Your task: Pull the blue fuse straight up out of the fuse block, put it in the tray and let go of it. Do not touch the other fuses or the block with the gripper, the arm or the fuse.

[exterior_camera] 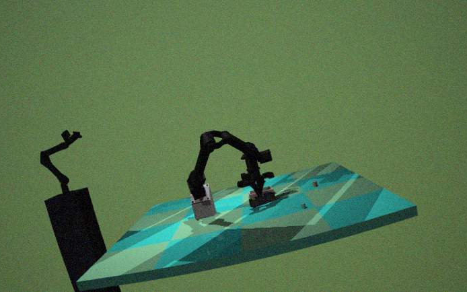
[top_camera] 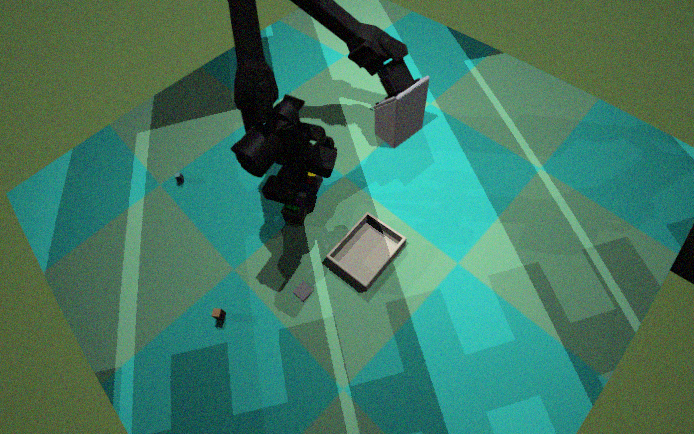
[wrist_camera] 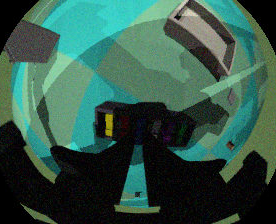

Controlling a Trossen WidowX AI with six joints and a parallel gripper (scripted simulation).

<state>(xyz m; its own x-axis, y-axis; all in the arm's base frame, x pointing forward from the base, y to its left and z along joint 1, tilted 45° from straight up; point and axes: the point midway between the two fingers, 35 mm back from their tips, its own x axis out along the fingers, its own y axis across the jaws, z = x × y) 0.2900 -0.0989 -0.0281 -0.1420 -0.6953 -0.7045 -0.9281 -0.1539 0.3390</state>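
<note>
The dark fuse block (exterior_camera: 262, 201) (top_camera: 296, 217) stands on the table under my gripper. In the wrist view a row of fuses shows in it: the yellow fuse (wrist_camera: 108, 125) at the left, a dark red fuse (wrist_camera: 124, 126), the dark blue fuse (wrist_camera: 140, 124), a grey fuse (wrist_camera: 156, 126), a purple fuse (wrist_camera: 168, 132) and a green fuse (wrist_camera: 180, 131). My gripper (wrist_camera: 139, 132) (exterior_camera: 260, 195) points down and is shut on the blue fuse, which is in line with the others. How deep it sits is too dark to tell. The tray (top_camera: 366, 250) (wrist_camera: 205, 29) is empty.
My arm stands on a grey box (top_camera: 401, 115) (exterior_camera: 203, 209) (wrist_camera: 34, 42). A flat grey tile (top_camera: 303, 291) lies near the tray. A small brown block (top_camera: 218, 312) (exterior_camera: 315, 184) and a small dark object (top_camera: 179, 178) (exterior_camera: 303, 206) are farther off. Another arm stands on a black pillar (exterior_camera: 77, 228).
</note>
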